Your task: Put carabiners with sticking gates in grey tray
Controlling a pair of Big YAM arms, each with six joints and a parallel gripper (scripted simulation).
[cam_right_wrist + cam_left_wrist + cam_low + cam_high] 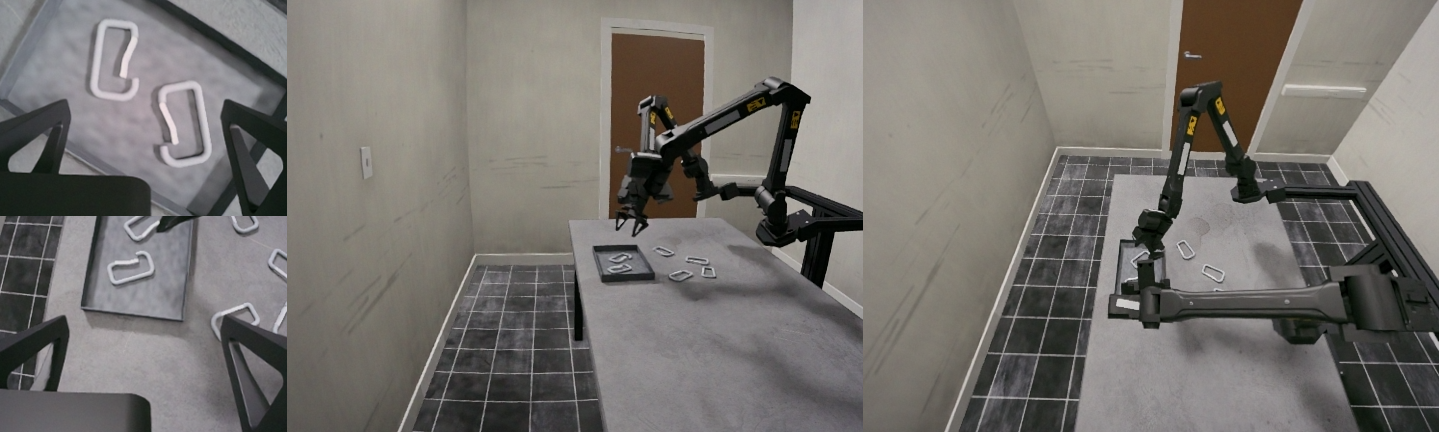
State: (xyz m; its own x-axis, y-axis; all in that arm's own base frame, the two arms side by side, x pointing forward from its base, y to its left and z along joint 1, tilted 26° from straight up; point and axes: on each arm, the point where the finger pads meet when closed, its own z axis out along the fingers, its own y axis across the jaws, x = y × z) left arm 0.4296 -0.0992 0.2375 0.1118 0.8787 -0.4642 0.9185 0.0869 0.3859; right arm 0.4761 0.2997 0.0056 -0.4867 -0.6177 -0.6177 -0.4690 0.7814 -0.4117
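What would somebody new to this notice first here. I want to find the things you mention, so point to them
Two black jointed robot arms reach in over the grey table (1213,370) (727,360). Under their open grippers, a shallow grey tray (628,277) (135,315) near the table's edge holds two pale metal-looking carabiners, gates hanging inward. Four more lie outside it.
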